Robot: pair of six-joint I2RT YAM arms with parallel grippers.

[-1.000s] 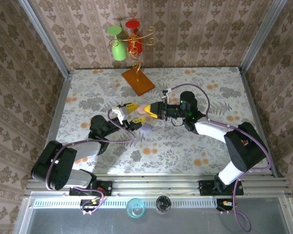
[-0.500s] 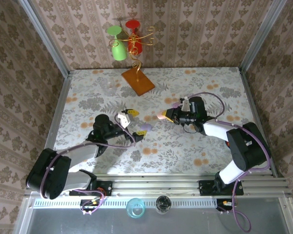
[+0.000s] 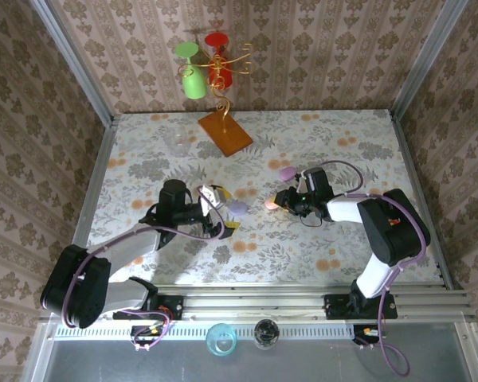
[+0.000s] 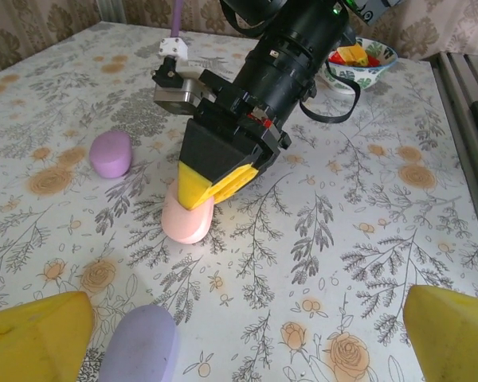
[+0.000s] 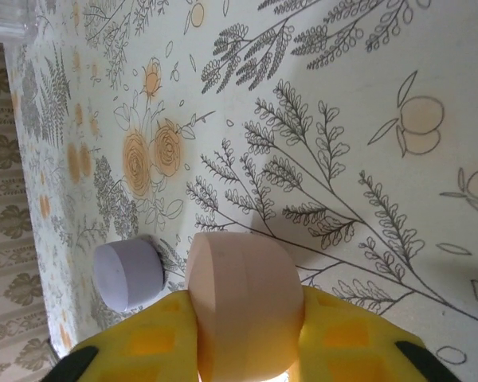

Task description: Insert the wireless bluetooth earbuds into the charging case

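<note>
Between my right jaws sits the pink case (image 5: 243,306), gripped down on the desk (image 5: 366,119), likely to be let go; my left jaws stand wide open near a lilac case (image 4: 139,346).

We see a pale pink case (image 5: 243,306) between the yellow fingers (image 5: 143,342) of the black right gripper (image 4: 195,199). A lilac case (image 4: 139,346) lies just ahead of it, beside the left gripper's (image 4: 243,342) own yellow fingers (image 4: 36,338). A second lilac case (image 4: 111,153) lies off to the right gripper's side. Under both grippers, the tablecloth (image 4: 366,199) is off-white with grey leaf sprays and orange blooms. Beyond them, the wallpaper (image 3: 319,48) shows brownish-pink floral stripes.
</note>
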